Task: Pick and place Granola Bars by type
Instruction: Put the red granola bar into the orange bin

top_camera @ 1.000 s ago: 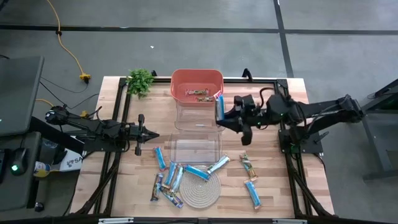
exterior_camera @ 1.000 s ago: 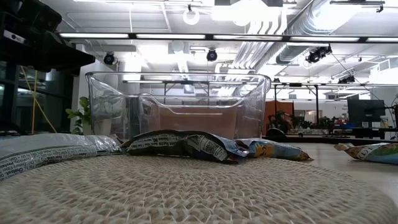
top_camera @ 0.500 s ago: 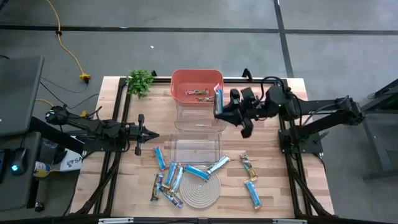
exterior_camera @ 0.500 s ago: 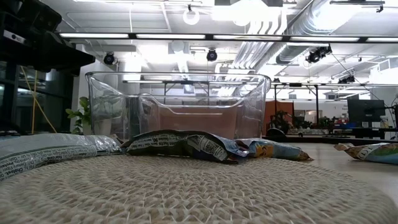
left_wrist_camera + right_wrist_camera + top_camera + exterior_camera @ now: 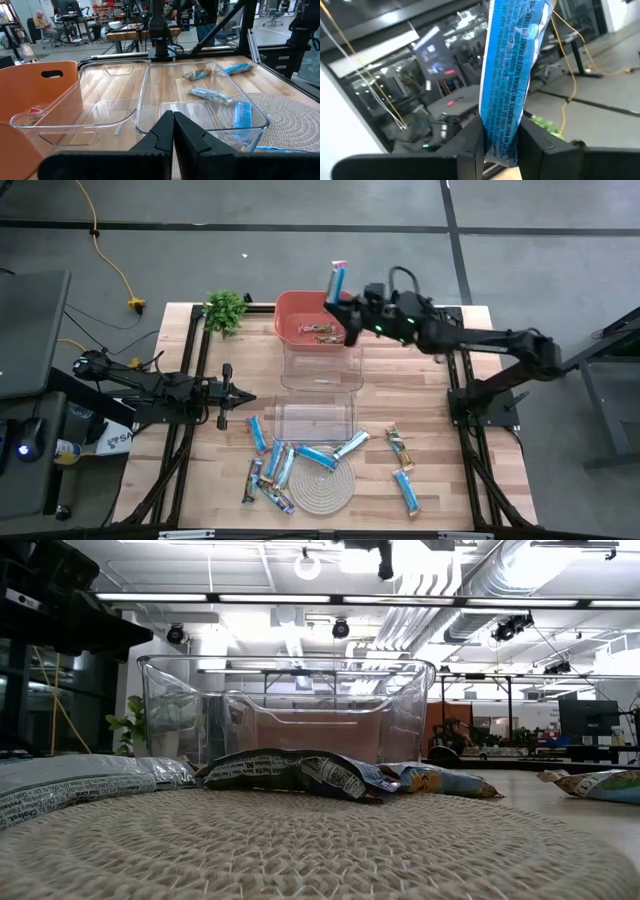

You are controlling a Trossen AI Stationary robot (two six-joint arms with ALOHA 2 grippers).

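My right gripper (image 5: 343, 308) is high over the right part of the orange bin (image 5: 300, 308) and is shut on a light blue granola bar (image 5: 338, 280), which fills the right wrist view (image 5: 509, 70). The bin holds a few bars (image 5: 318, 332). Several more granola bars (image 5: 272, 462) lie flat on the near part of the table, around a round rope coaster (image 5: 322, 488). My left gripper (image 5: 240, 397) waits at the table's left, shut and holding nothing (image 5: 173, 131). My right gripper pinches the blue bar near its lower end (image 5: 500, 135) between its two fingers (image 5: 472, 145), which lie across the bar. The fingers come about level from the table's right side. The bar stands up from the fingers, lifted clear of the bin.
Two clear containers sit in the middle of the table, one (image 5: 322, 365) right by the orange bin and one (image 5: 316, 418) nearer. A small green plant (image 5: 226, 310) stands at the far left corner. Bare wood lies to the right of the containers (image 5: 410, 390).
My right gripper has carried the blue bar from beside the clear container toward the table's far edge and a little left, ending over the orange bin. It has tipped upward, so the bar now stands more upright. The grip has stayed shut.
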